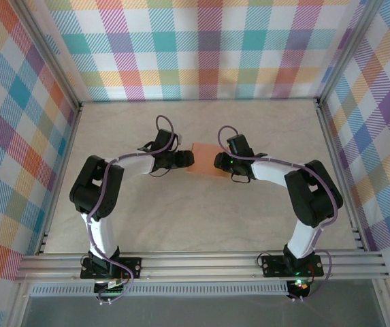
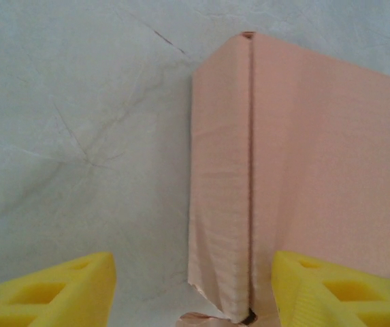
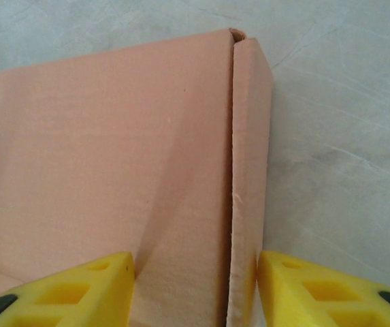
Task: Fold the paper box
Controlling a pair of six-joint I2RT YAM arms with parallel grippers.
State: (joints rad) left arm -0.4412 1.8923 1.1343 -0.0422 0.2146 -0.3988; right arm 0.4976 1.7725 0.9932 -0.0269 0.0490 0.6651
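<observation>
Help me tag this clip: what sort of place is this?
Likely a robot lab enclosure: plaid walls on an aluminium frame, left arm and right arm bolted at the table edge, flanking a paper box.

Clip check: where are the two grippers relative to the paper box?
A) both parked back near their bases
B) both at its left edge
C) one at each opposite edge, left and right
C: in the top view the left gripper is at the left edge of the paper box, and the right gripper is at its right edge.
</observation>
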